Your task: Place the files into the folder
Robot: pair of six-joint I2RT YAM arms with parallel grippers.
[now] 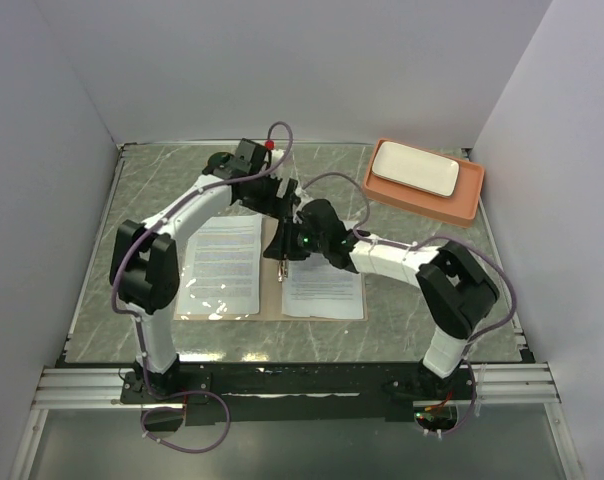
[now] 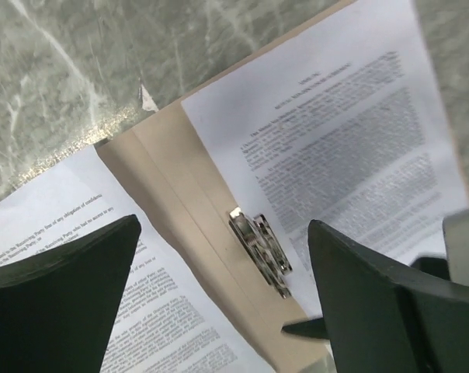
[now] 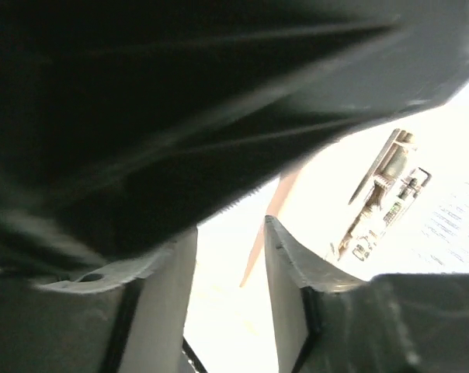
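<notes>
The folder lies open and flat on the green marble table, and I give all places from this folder. The files are two printed white sheets. One sheet covers the left half of the folder and the other sheet lies on its right half. Between them runs the bare tan spine, and the small metal clip sits on the spine, beside the edge of the right sheet.

The left gripper hangs over the far end of the spine. Its fingers are spread wide, with the clip showing between them, and they hold nothing.

The right gripper is low over the middle of the spine, close to the clip. Its two fingers stand a little apart, with a narrow bright gap between them.

Beyond the far right corner of the folder, well apart from it, an orange tray carries a white plate.
</notes>
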